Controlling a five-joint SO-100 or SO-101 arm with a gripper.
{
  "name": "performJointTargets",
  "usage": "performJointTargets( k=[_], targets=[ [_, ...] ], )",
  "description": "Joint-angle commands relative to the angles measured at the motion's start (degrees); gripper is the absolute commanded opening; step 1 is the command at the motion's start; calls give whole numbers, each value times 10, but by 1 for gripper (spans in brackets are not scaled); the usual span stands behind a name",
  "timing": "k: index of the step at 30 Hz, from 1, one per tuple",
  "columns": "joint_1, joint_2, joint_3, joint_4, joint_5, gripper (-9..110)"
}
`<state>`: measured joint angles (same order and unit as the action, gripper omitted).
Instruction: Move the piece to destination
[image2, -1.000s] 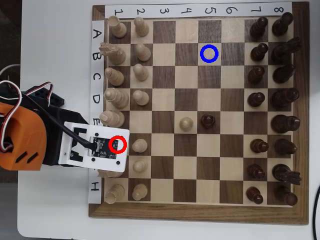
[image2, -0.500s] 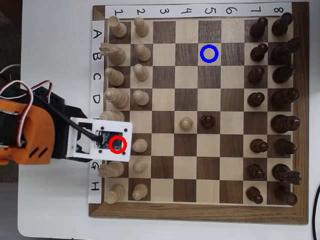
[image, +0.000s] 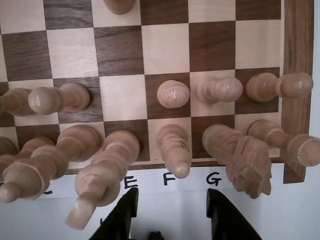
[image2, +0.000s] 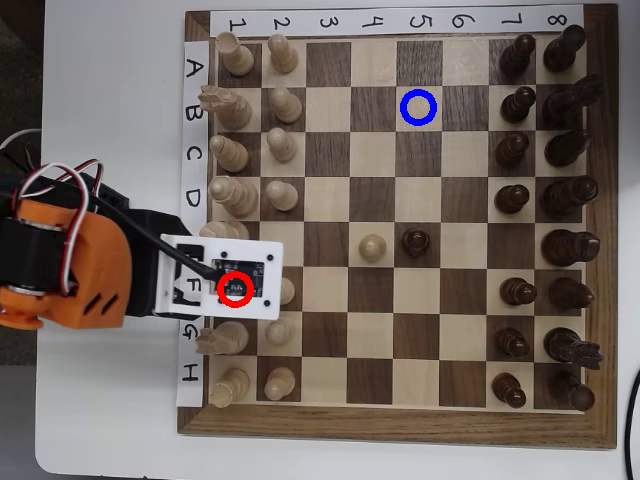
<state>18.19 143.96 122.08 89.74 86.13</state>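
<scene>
Wrist view: the gripper (image: 172, 207) shows at six o'clock, jaws apart and empty, hovering over the board's edge by the letters. The piece (image: 174, 149) stands just beyond at twelve o'clock of them.

Overhead view: the arm (image2: 60, 265) covers the piece; the destination (image2: 418, 107) lies toward two o'clock, well apart.

Black two-finger gripper (image: 172, 210) jaws apart at bottom edge, over label strip by F. Slim pale tan wooden bishop piece (image: 174, 148) directly ahead on walnut-and-maple chessboard (image: 165, 47).
</scene>
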Motion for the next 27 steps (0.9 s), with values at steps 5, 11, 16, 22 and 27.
performJointTargets(
  k=[5, 11, 16, 22, 27],
  targets=[
    [-7, -4, 24, -30, 4, 16],
    [-7, -9, 47, -51, 3, 16],
    [5, -12, 61, -69, -1, 16],
    [20, -12, 78, -81, -6, 15],
    [27, -11, 88, -83, -7, 15]
  ],
)
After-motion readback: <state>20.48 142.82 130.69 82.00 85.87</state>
